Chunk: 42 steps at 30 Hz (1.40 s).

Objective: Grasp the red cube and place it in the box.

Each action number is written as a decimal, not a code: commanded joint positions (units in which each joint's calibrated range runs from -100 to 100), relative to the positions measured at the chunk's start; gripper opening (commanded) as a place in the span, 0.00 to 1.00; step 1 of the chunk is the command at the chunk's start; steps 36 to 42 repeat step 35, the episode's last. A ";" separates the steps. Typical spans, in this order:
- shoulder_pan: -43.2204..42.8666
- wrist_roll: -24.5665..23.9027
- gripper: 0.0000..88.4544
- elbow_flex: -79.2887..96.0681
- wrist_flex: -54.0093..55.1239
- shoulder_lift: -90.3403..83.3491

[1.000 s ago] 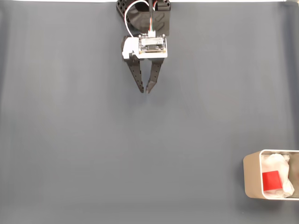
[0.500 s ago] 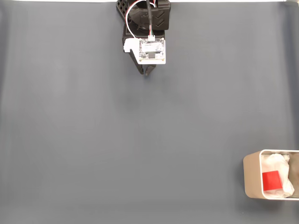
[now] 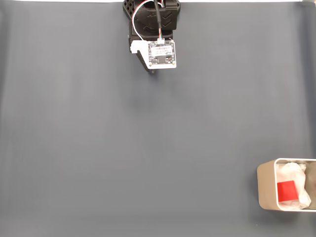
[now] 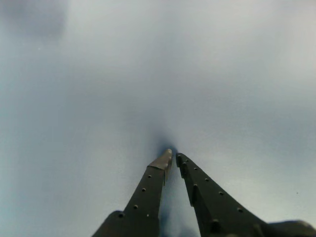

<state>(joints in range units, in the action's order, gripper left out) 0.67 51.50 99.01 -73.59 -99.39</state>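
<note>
- At the lower right corner of the fixed view: the box [image 3: 265, 190], beige, rounded corners, thin walls, cut off by the right frame edge; it rests on the grey surface [image 3: 148, 158].
- Contents of the box: white lumpy padding [image 3: 292, 173] and the red cube [image 3: 286, 191], which lies on the padding towards the lower half of the box.
- Surface: a plain, even dark grey sheet covering nearly the whole fixed view; a thin white strip [image 3: 59, 1] runs along the top edge. Nothing of the room beyond can be made out.
- At the top centre of the fixed view: the arm, a black base [image 3: 157, 15], a looped white cable [image 3: 137, 19] and a white circuit board [image 3: 162, 53] facing the camera. The board hides most of the gripper [image 3: 152, 71]; a dark tip shows just below it.
- Wrist view: the gripper [image 4: 171, 158] seen from behind, two black perforated fingers [image 4: 145, 192] converging, tips almost together with a slim gap between them, nothing held. The tips sit close to the blurred pale grey surface, with a dark shadow at that spot.
- Separation: gripper and box well apart, at opposite ends of the fixed view.
- Change from one second ago: the fingers then extended down the sheet, tips only slightly apart; now they are tucked under the board and nearly closed. Box and cube unchanged.
</note>
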 commanded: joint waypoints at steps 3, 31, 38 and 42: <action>-0.03 -0.93 0.00 0.81 -1.90 -0.52; -0.31 -2.20 0.00 0.81 -2.31 -0.52; -0.24 -2.20 0.00 0.81 -2.31 -0.52; -0.24 -2.20 0.00 0.81 -2.31 -0.52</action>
